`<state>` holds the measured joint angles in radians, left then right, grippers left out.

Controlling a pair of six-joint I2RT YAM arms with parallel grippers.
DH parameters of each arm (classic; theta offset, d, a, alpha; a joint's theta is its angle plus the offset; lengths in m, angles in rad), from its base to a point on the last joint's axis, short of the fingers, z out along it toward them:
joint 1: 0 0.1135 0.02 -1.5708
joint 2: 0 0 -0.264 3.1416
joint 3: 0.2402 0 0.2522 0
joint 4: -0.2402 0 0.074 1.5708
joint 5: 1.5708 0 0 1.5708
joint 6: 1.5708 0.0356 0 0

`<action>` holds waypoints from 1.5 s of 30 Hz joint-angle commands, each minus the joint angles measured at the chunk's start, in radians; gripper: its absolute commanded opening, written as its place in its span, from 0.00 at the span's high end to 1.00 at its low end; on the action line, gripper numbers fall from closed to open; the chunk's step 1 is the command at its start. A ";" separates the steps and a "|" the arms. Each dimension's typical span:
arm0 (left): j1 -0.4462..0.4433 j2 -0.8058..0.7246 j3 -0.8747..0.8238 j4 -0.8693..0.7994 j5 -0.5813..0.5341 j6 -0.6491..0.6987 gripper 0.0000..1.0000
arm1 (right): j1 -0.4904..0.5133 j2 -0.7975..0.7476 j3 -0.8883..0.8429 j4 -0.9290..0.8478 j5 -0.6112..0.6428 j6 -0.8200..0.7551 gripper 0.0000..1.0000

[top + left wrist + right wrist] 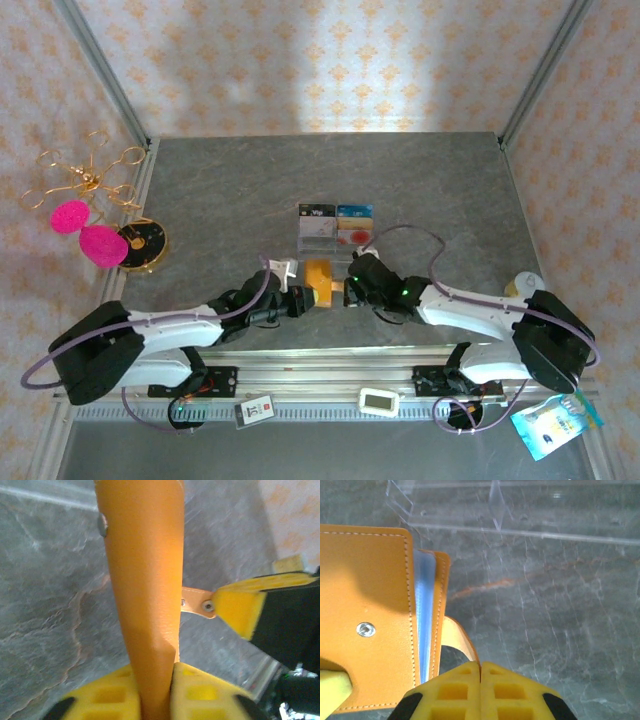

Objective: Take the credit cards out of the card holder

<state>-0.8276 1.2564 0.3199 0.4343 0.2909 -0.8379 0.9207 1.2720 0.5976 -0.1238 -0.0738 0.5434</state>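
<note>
- The card holder [318,272] is held above the grey table [220,190], near its front edge, between the two grippers and just in front of the clear tray [322,241].
- The left gripper [312,298] is closed on the card holder: in the left wrist view the orange cover [145,580] is seen edge-on, with a yellow pad pressed against each side.
- The right gripper [349,292] is shut on the snap tab [195,602] of the card holder; the tab is drawn out sideways from the cover, and its riveted end is pinched at the yellow fingertip [240,607].
- In the right wrist view the fingers of the right gripper [480,672] are seen together, with the curved tab [460,640] running into the seam between them.
- The cover [370,595] is parted slightly at its edge, and pale blue lining [422,615] is exposed between the two orange flaps.
- Whether cards are inside the holder cannot be told.
- Coloured credit cards [355,212] are seen in the compartments of the clear tray, well clear of both grippers.
</note>
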 commanded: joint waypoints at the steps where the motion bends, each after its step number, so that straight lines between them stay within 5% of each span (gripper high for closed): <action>1: 0.028 0.063 0.044 -0.044 0.052 -0.035 0.58 | -0.005 -0.023 -0.013 0.055 -0.007 0.022 1.00; 6: 0.063 -0.009 -0.012 -0.038 0.020 -0.065 0.37 | -0.004 -0.031 -0.005 0.041 -0.021 0.011 1.00; 11: 0.068 -0.251 -0.016 -0.210 -0.199 -0.012 0.21 | 0.026 -0.046 0.087 0.006 -0.055 0.013 1.00; 17: 0.105 -0.434 0.021 -0.368 -0.340 0.070 0.17 | 0.090 0.013 0.236 0.011 -0.084 0.069 1.00; 24: 0.128 -0.491 0.056 -0.433 -0.353 0.142 0.15 | 0.142 0.063 0.302 -0.011 -0.005 0.157 1.00; 29: 0.131 -0.479 0.033 -0.395 -0.288 0.156 0.19 | 0.128 0.041 0.230 -0.096 0.111 0.216 1.00; 35: 0.131 -0.387 0.001 -0.288 -0.175 0.145 0.39 | 0.045 0.029 0.033 -0.102 0.187 0.244 1.00; 42: 0.130 -0.215 0.007 -0.162 -0.086 0.129 0.58 | 0.031 0.111 0.001 -0.053 0.204 0.213 1.00; 45: 0.130 -0.156 0.027 -0.163 -0.081 0.134 0.63 | 0.027 0.127 0.019 -0.077 0.210 0.203 0.91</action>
<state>-0.7040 1.0676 0.3328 0.2165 0.1761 -0.7052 0.9531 1.3872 0.5941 -0.1864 0.0902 0.7586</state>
